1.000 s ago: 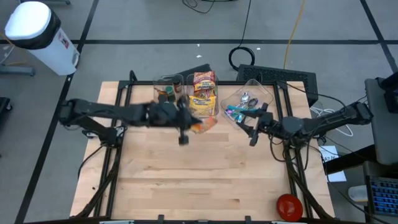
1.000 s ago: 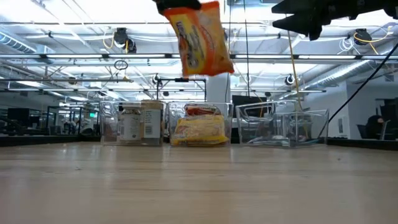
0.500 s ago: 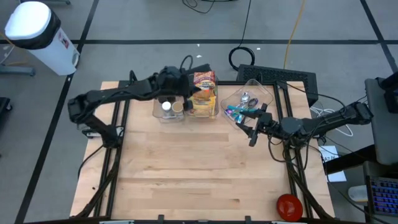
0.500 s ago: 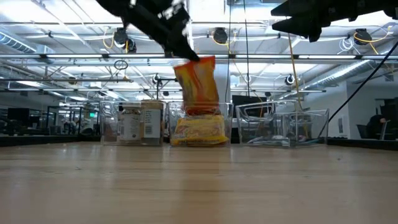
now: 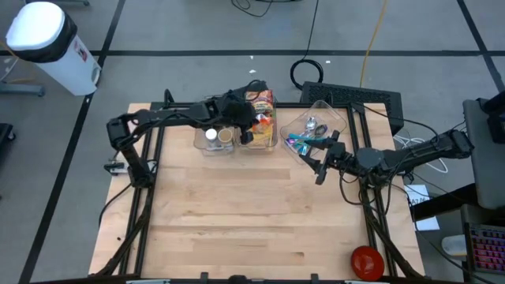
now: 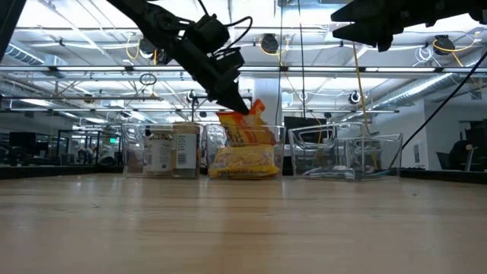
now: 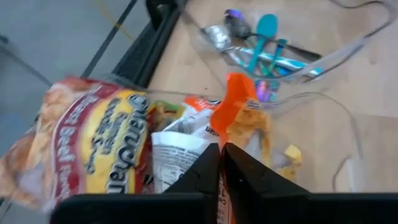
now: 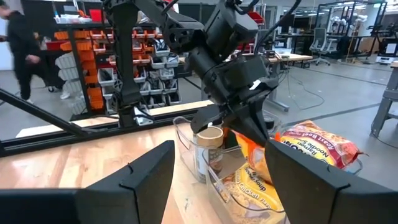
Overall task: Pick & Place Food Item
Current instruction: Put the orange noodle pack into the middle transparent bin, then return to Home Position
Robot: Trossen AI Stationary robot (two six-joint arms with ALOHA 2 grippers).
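Note:
An orange noodle packet hangs from my left gripper, which is shut on it and slants down over the middle clear bin. That bin holds other noodle packets; the bin to its left holds jars. The orange packet's lower part is down inside the middle bin. My right gripper waits open and level near the table's right side, holding nothing. My left gripper pinches the orange packet's upper edge between its two fingers. The fingers come slanting down from the table's left. The packet hangs below them, its lower end inside the bin against the packets lying there.
A third clear bin at the right holds spoons and other utensils. A red round object sits at the table's near right corner. Bare wooden tabletop fills the near half. A person walks in the room beyond.
My left gripper has swung from above the table's middle toward the far edge and down, carrying the orange packet. The packet, high in the air before, now hangs with its lower part inside the middle bin.

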